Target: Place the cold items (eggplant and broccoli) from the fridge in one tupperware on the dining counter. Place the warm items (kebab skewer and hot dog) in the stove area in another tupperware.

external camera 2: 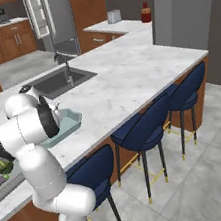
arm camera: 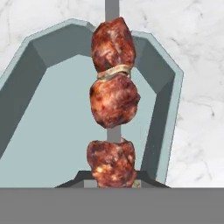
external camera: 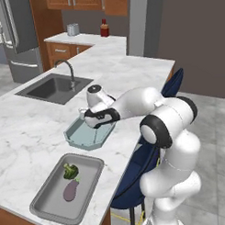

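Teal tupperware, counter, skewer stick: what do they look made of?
Teal tupperware: looks like matte plastic; flat uniform colour, thick faceted walls, no shine. Counter: white stone, probably marble, going by the grey veining; smooth finish. Kebab skewer stick: plain grey, matte, could be metal, but the render leaves it open. The meat chunks are browned and glossy, with a pale ring between the upper two.

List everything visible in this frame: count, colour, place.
kebab skewer: one, brown meat, held above teal tupperware
teal tupperware: one, counter, below gripper
grey tupperware: one, counter near edge
broccoli: one, green, in grey tupperware
eggplant: one, purple, in grey tupperware beside broccoli
sink: one, dark grey, in counter
stools: three, blue, along counter
fridge: one, steel, far left
gripper: one, shut on kebab skewer
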Tool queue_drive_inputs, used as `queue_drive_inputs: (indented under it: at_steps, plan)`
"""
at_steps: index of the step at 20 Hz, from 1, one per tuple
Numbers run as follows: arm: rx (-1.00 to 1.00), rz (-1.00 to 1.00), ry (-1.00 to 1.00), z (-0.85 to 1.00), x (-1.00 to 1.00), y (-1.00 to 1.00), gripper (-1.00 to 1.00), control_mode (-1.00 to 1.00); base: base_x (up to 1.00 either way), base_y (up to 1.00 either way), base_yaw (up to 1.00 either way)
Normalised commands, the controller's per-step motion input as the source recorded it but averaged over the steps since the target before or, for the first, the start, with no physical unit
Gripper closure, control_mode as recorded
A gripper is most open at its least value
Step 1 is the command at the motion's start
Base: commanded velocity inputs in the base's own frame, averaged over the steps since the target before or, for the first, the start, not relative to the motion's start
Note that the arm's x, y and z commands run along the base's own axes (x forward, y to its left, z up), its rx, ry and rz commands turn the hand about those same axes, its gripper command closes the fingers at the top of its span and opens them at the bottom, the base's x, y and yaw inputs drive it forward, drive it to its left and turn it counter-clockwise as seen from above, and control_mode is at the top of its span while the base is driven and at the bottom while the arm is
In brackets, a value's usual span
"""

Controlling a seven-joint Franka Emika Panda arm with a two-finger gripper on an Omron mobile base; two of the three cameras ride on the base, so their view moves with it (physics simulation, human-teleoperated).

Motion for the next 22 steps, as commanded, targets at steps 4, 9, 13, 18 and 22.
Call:
queue_drive_inputs:
  at_steps: [4, 9, 13, 18, 22]
  plan:
    - [0.0, -0.04, 0.1, -0.42, 0.65, 0.35, 1.0, -1.0, 0.0, 0.0, 0.0]
    - [0.0, -0.01, 0.1, -0.5, 0.4, 0.29, 1.0, -1.0, 0.0, 0.0, 0.0]
    - [0.0, 0.0, 0.03, -0.37, 0.25, 0.09, 1.0, -1.0, 0.0, 0.0, 0.0]
    - [0.01, 0.0, -0.05, -0.06, 0.0, 0.01, -1.0, -1.0, 0.0, 0.0, 0.0]
    - [0.07, 0.0, -0.17, 0.04, -0.23, -0.02, -1.0, -1.0, 0.0, 0.0, 0.0]
